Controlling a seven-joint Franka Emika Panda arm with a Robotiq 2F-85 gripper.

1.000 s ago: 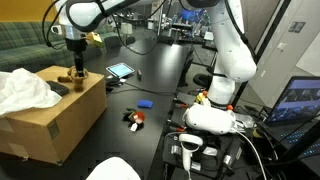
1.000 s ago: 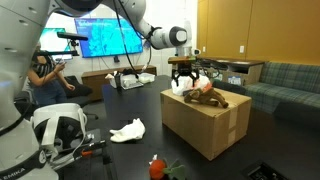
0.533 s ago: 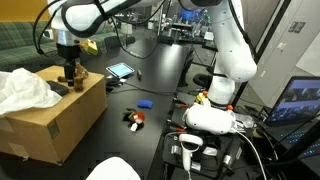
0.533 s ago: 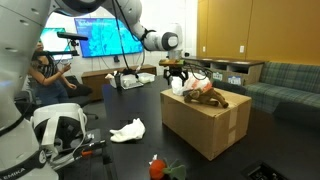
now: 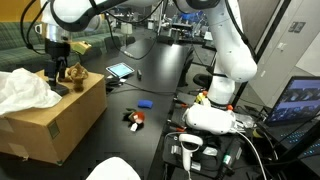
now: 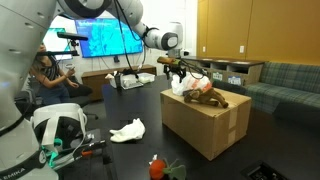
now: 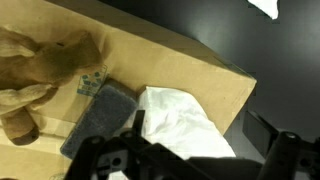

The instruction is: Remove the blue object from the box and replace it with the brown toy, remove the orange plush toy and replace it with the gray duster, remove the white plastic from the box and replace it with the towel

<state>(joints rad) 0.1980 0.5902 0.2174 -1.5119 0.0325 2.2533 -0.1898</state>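
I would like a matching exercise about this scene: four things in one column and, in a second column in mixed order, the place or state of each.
1. gray duster
2. blue object
3. gripper
4. tablet

a. jaws open, over the box
b. screen lit
c. on the box, between brown toy and white plastic
d. flat on the black table, near the orange plush toy

Pairs: 1-c, 2-d, 3-a, 4-b

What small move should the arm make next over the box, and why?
Probably lower the open gripper onto the white plastic: it lies on the box beside the gray duster and brown toy, roughly under the jaws.
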